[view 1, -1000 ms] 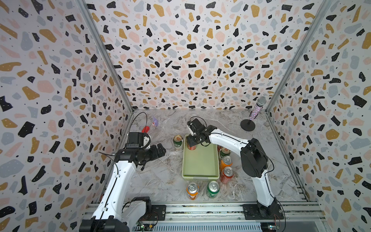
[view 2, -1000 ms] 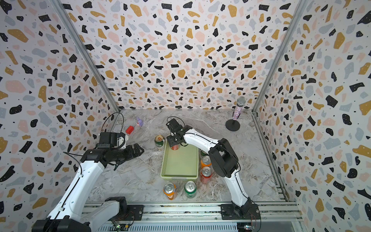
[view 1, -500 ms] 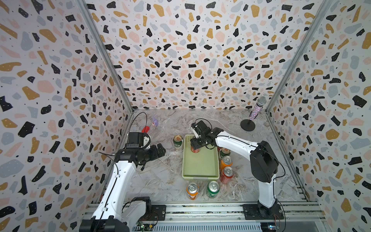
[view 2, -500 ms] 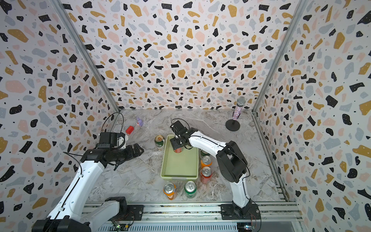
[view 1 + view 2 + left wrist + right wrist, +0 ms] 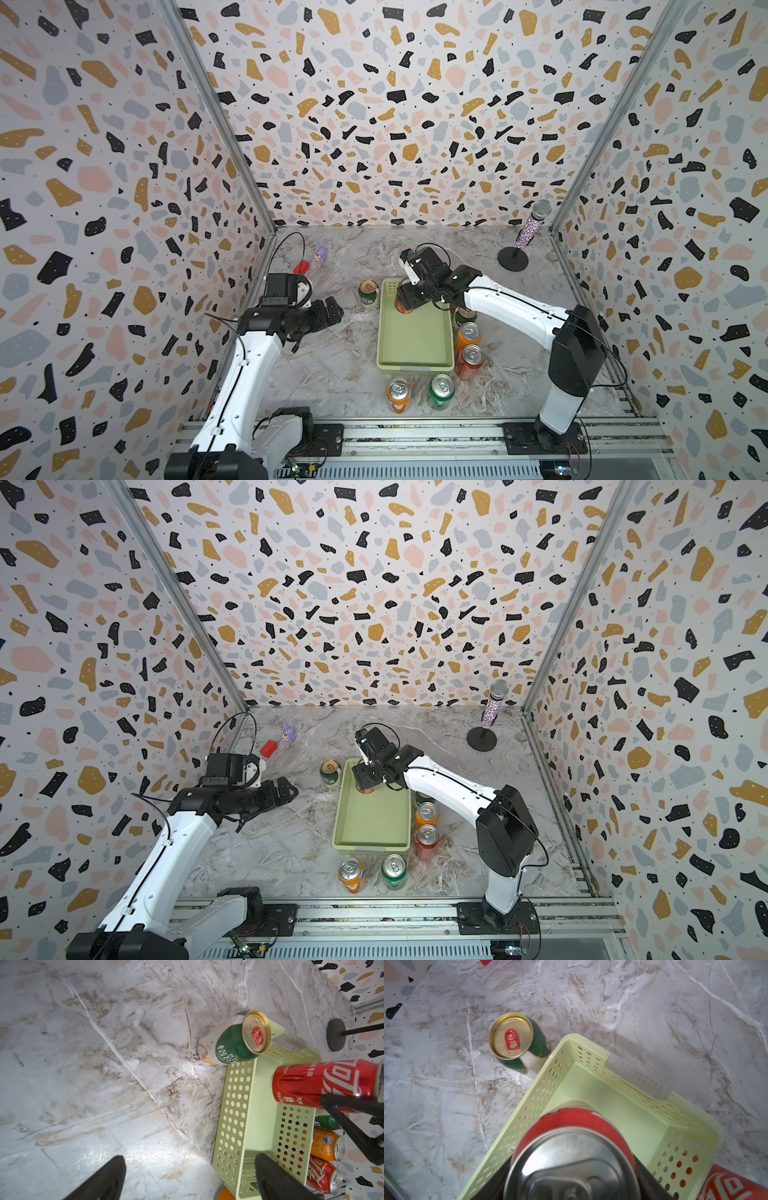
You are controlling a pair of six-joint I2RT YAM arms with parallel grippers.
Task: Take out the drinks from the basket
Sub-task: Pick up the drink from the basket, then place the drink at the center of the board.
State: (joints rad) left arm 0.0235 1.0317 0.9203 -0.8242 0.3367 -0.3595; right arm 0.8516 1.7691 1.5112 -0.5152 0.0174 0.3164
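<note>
The right pincer (image 5: 406, 296) gripped a red can (image 5: 324, 1082) at the twelve o'clock end of the basket (image 5: 415, 367); the left pincer (image 5: 334, 309), at nine o'clock, gaped wide.

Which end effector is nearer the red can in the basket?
Right. The right end effector is shut on the red can; the left end effector hangs open outside the basket.

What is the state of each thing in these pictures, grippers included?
Basket, empty but for the red can
Red can, upright, in the right gripper
Right gripper, shut on the red can
Left gripper, open, empty
Gold-topped green can, upright on the table beside the basket
Six other cans, upright outside the basket
Microphone, upright on its stand
</note>
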